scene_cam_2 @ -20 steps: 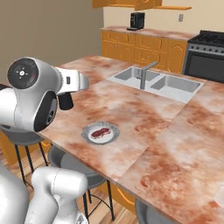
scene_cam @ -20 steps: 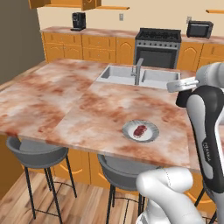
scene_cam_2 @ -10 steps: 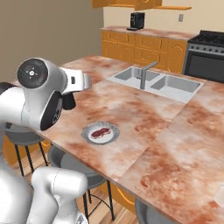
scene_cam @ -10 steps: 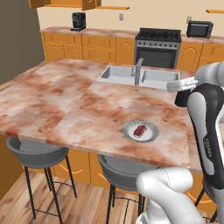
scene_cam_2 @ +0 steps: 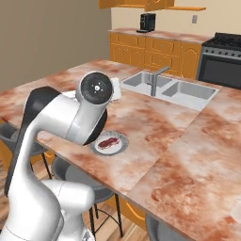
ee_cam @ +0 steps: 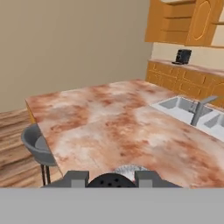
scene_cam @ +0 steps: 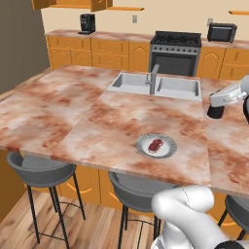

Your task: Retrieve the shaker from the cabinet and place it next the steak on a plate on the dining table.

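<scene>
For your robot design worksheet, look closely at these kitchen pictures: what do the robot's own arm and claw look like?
The arm is made of thick, rounded, glossy white segments with dark grey to black sections at the joints. One joint ends in a round dark cap with a small pale centre. The claw has two small, blocky dark grey fingertips. No cables or markings show.

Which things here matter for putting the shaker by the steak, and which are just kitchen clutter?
For the job:
- shaker, held in the gripper
- steak
- plate
- dining table

Just lying about:
- cabinet
- sink and faucet
- coffee machine
- stove
- toaster
- stools
</scene>
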